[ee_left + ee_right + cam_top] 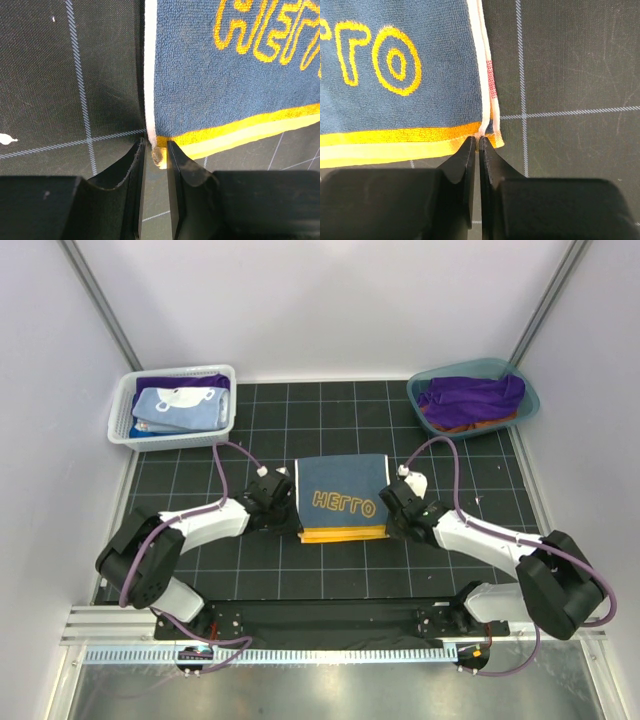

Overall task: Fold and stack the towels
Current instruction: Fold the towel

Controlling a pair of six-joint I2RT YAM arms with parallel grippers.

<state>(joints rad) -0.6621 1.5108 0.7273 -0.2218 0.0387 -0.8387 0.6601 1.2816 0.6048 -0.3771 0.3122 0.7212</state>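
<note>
A navy towel [340, 495] with yellow-orange lettering and a yellow-orange border lies folded flat on the black grid mat. My left gripper [296, 524] is at its near left corner. In the left wrist view [156, 148] the jaws stand slightly apart with the towel's [225, 80] corner tip between them, not pinched. My right gripper [389, 524] is at the near right corner. In the right wrist view [479, 142] the jaws are closed to a sliver on the towel's [395, 60] white-edged corner.
A white mesh basket [120, 430] at the back left holds folded light blue and purple towels [180, 405]. A teal tub [531, 405] at the back right holds a crumpled purple towel [470, 395] over an orange one. White walls enclose the mat [180, 475].
</note>
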